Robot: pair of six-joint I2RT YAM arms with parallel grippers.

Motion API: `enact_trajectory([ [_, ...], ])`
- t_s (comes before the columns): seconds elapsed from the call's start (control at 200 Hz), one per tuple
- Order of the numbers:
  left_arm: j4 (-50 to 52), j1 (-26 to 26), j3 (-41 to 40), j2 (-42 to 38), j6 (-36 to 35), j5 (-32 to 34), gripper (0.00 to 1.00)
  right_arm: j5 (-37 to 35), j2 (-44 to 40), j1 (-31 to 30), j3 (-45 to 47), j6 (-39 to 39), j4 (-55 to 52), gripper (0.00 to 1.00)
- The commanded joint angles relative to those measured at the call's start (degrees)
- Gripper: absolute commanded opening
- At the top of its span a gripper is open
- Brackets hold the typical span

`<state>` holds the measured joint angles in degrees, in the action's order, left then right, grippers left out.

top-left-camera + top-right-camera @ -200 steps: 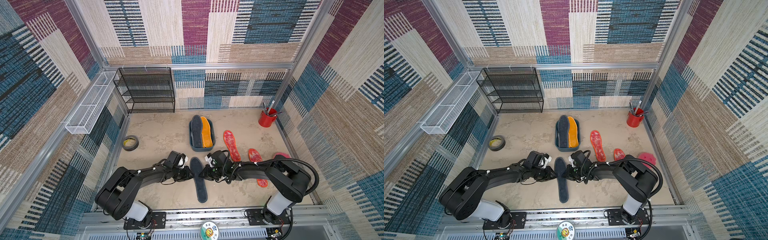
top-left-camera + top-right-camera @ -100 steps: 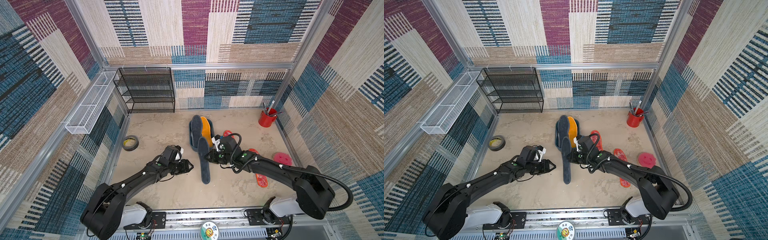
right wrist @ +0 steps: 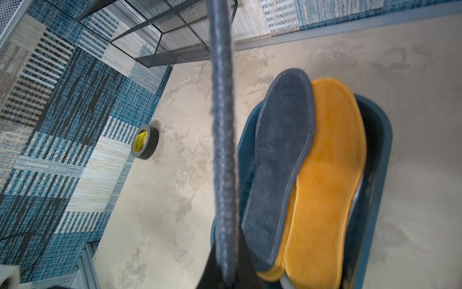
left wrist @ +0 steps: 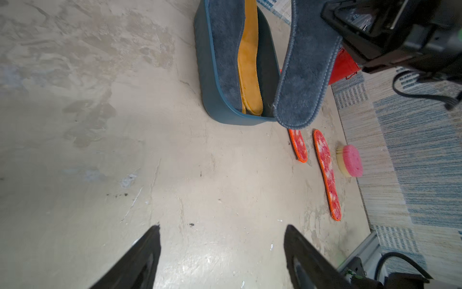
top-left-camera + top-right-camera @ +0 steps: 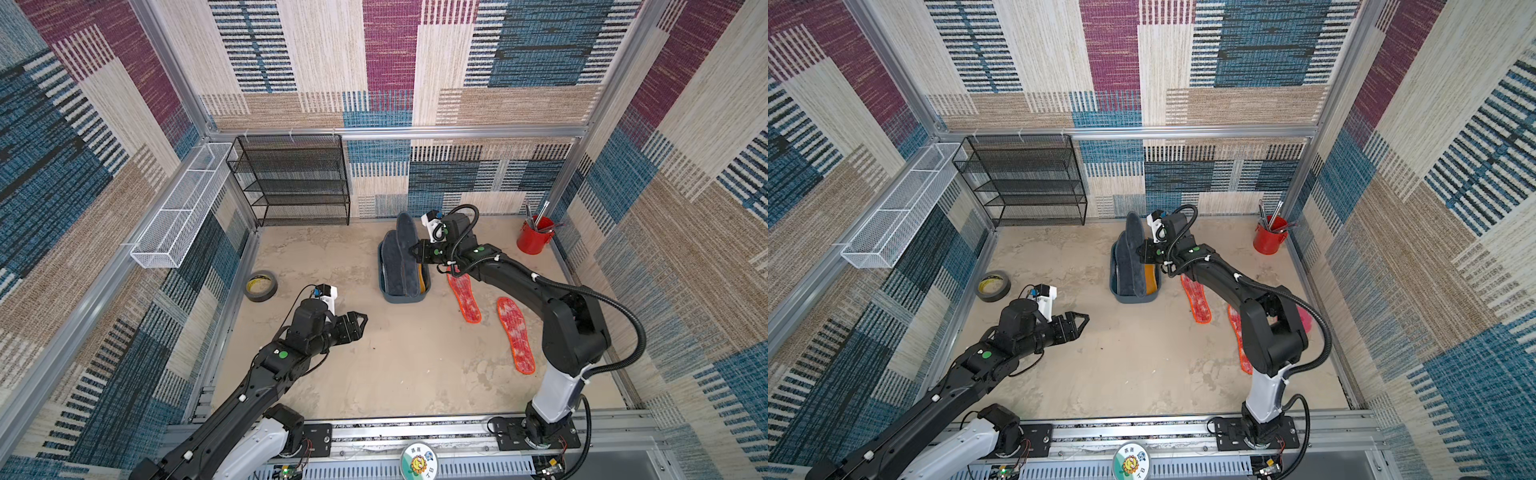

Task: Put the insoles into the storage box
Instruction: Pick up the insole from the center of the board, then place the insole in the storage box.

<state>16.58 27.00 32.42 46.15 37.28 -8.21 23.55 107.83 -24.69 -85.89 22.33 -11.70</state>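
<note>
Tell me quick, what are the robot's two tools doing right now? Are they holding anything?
Left tool: open, holding nothing.
Right tool: shut on the dark grey insole.

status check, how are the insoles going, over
Left gripper open, empty, over bare floor. Right gripper shut on dark grey insole, held up at the storage box. Two red-white insoles on the floor beside it. Nothing in the way.

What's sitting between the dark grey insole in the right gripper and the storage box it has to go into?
Nothing visible. The right gripper holds the dark grey insole on edge just over the open-topped storage box. Another grey insole and an orange-yellow insole lie inside it, but neither looks likely to block the drop.
</note>
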Motion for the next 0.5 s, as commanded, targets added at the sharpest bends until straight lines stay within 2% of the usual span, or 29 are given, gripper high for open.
enact_trajectory([
  [0.0,3.3,-0.2,-0.3,-2.5,-1.9,3.9,0.81,3.8,4.6,1.5,-5.4,-3.1,0.7,0.0],
  [0.215,5.3,-0.4,-0.4,-5.5,-2.0,5.9,0.84,12.4,9.0,4.3,-5.3,-1.3,4.0,0.0],
  [0.496,4.6,-0.5,-0.2,-4.1,-2.4,5.0,0.84,13.9,10.1,5.1,-0.4,2.1,9.5,0.0],
])
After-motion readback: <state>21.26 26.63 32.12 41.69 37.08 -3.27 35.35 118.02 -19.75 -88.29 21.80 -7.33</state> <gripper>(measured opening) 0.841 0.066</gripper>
